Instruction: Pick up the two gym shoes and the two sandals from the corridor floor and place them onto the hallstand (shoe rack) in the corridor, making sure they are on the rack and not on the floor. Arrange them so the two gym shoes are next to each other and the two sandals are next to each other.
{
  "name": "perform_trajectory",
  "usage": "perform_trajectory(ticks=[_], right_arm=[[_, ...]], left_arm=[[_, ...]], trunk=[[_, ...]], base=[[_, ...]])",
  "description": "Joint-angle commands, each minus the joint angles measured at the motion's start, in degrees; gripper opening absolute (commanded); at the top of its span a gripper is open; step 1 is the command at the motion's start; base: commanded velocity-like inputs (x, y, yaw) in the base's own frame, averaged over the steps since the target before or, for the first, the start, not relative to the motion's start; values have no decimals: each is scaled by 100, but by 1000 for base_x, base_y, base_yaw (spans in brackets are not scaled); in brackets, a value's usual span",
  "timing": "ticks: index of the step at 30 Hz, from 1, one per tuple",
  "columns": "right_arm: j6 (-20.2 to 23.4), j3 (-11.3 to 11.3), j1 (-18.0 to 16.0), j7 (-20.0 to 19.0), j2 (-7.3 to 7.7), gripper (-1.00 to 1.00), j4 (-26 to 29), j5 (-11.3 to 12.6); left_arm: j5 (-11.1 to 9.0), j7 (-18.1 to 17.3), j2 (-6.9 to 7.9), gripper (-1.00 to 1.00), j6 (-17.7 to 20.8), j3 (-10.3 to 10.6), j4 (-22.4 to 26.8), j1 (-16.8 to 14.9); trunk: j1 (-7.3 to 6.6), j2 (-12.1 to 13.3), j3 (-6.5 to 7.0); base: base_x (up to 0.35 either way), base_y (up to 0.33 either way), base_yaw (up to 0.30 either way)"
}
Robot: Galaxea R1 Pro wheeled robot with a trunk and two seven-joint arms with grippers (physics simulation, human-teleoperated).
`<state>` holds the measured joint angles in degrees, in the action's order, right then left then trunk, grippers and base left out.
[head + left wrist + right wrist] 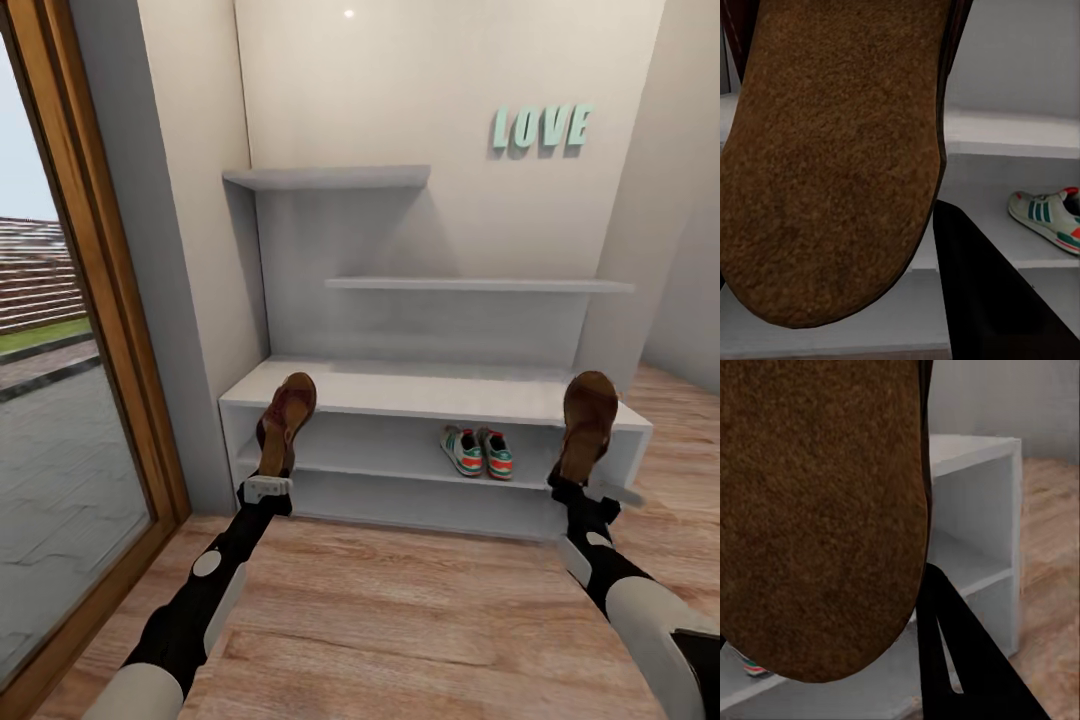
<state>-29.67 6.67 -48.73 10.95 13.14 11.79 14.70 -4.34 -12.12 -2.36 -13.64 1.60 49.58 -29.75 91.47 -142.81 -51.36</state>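
We face the hallstand [430, 392], a low light-grey bench unit with two long shelf compartments, a grey back panel and two wall shelves above it. It stands on the corridor floor [400, 620] of light brown wood planks, between a wood-framed glass door [70, 400] on the left and a cream wall bearing teal LOVE letters [541, 127].

Our left arm [195, 600] and right arm [625, 590] both reach toward the unit, each with a brown sandal at its end. The left sandal [285, 420] is held up against the left end of the bench top, its toe overlapping the top's front edge; the right sandal [587, 425] is raised the same way at the right end. The two are well apart.

In the left wrist view the left gripper [870, 300] is pinching the left sandal, one dark finger [982, 292] pressed beside the rough brown sole (the other finger is hidden behind it). The right gripper [862, 660] grips the right sandal likewise, one dark finger [960, 660] beside the sole.

The two gym shoes [477, 451] sit side by side, touching, on the middle shelf, right of its middle.
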Motion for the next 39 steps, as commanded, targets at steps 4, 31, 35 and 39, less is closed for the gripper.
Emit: perform_trajectory(ticks=[4, 31, 35, 39], right_arm=[[-13, 73, -4, -20, 893, -100, -510, 489], [5133, 105, -4, -2672, 4000, -100, -809, 1804], [5137, 101, -4, -2667, 4003, -100, -809, 1801], [5134, 93, -4, -2662, 4003, -100, -809, 1800]], left_arm=[[-32, -27, 2, -100, -8, -1, -209, -4], [29, 422, -66, -100, 2053, -1, -842, -102], [45, 1213, -175, -100, 2496, -1, -861, -148], [52, 1636, -237, -100, 2644, -1, -862, -158]], trunk=[[-2, -3, -5], [-2, -3, -5], [-2, -3, -5], [-2, -3, -5]], base=[[0, 0, 0], [0, 0, 0], [0, 0, 0], [0, 0, 0]])
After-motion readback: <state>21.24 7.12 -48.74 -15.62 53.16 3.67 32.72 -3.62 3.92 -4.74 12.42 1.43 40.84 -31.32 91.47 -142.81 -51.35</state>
